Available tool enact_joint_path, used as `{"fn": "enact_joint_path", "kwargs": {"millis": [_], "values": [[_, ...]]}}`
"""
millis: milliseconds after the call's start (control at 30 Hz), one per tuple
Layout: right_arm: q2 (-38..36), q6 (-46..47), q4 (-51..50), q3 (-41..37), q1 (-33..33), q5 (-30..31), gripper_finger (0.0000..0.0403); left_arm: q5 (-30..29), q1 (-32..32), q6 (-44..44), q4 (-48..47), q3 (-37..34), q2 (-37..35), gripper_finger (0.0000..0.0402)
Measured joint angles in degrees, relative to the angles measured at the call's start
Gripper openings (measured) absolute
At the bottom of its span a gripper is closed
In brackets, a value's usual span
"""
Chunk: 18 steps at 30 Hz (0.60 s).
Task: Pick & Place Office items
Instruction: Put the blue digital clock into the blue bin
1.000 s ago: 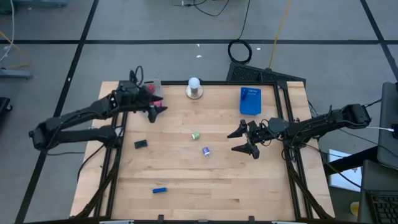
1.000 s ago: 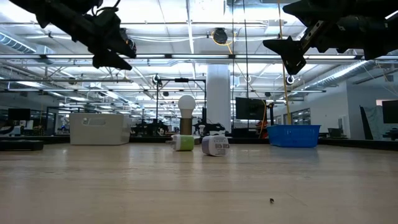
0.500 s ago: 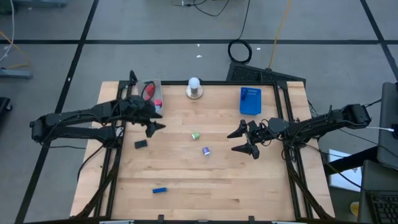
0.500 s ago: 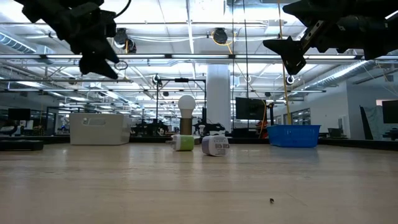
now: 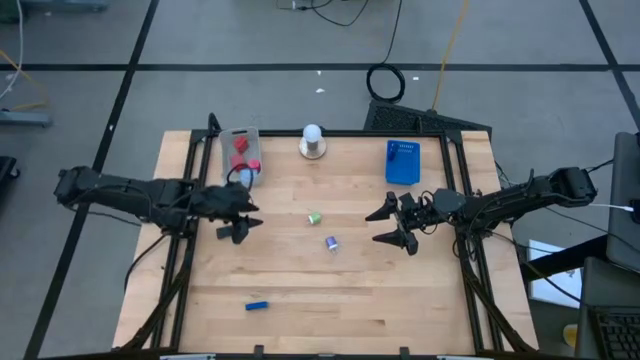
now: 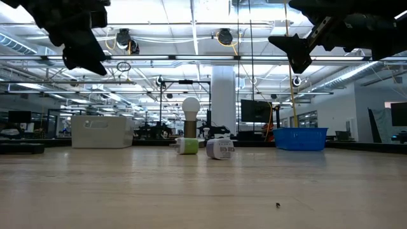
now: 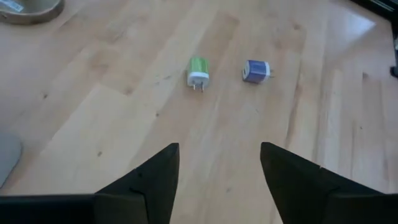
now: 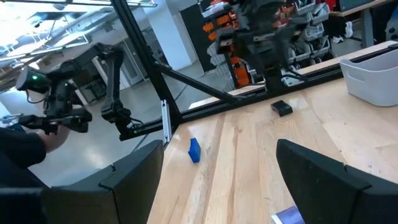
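- The wooden table (image 5: 330,290) carries everything; a grey tray (image 5: 240,152) sits at its far left corner with red items inside, a blue tray (image 5: 402,163) at the far right, and a white ball on a grey base (image 5: 313,141) between them.
- The left gripper (image 5: 238,222) hangs above the table's left side, directly over or just beside the black block (image 5: 226,232); its fingers (image 7: 152,180) stand apart with nothing between them, only bare wood.
- The right gripper (image 5: 395,225) waits above the right side, spread wide and empty.
- Loose office items: the green charger (image 5: 314,217) and purple charger (image 5: 331,242) lie near the centre, close together; the blue block (image 5: 257,306) lies well apart, toward the near edge.
- Risk, as I judge it: the left wrist view shows no black block between the fingers, so a descent from here could land a fingertip on it and flick it away, or close on air.
- The chargers are rounded and could roll if nudged.
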Motion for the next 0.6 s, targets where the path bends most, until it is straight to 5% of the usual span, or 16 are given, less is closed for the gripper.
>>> {"fn": "enact_joint_path", "kwargs": {"millis": [300,600], "values": [[0.00,1.70,0.21,0.00,-0.01,0.02,0.0302,-13.40,-17.97,-3.03,-6.97,6.48,3.98,0.0218],[0.00,1.70,0.20,0.00,0.61,3.04,0.0302,-18.37,-30.53,-8.77,-20.27,20.51,19.85,0.0218]]}}
